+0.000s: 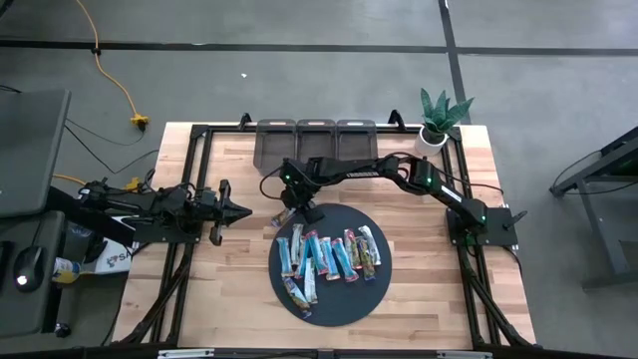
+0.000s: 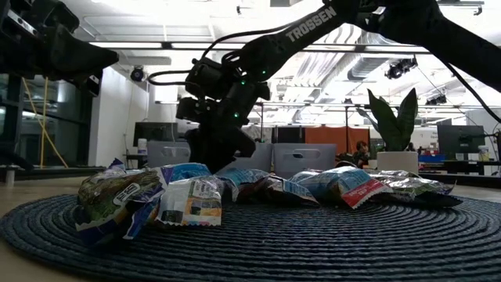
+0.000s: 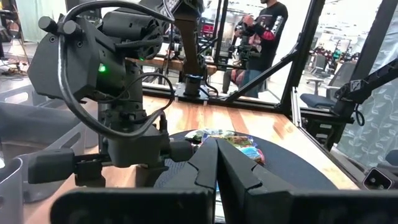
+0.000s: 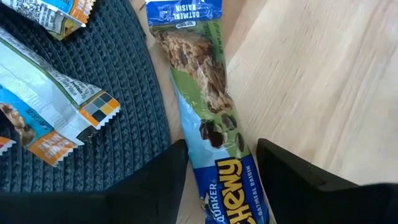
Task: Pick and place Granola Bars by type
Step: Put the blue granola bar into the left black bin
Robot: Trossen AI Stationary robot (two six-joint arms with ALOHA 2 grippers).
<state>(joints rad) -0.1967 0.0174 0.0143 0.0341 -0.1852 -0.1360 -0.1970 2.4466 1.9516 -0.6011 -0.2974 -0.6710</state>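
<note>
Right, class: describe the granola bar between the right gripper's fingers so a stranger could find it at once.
Start at the round dark woven mat in the middle of the wooden table. At its rim nearest the three grey bins, the right gripper sits with fingers open either side of one bar. That oatmeal raisin bar, blue and green, lies off the mat on bare wood, unlike the others.

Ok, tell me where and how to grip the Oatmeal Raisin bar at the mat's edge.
Grip the Oatmeal Raisin bar across its narrow middle, coming straight down. It lies flat, on the wood, just beside the round mat, long sides exposed. The right gripper already straddles it, open.
</note>
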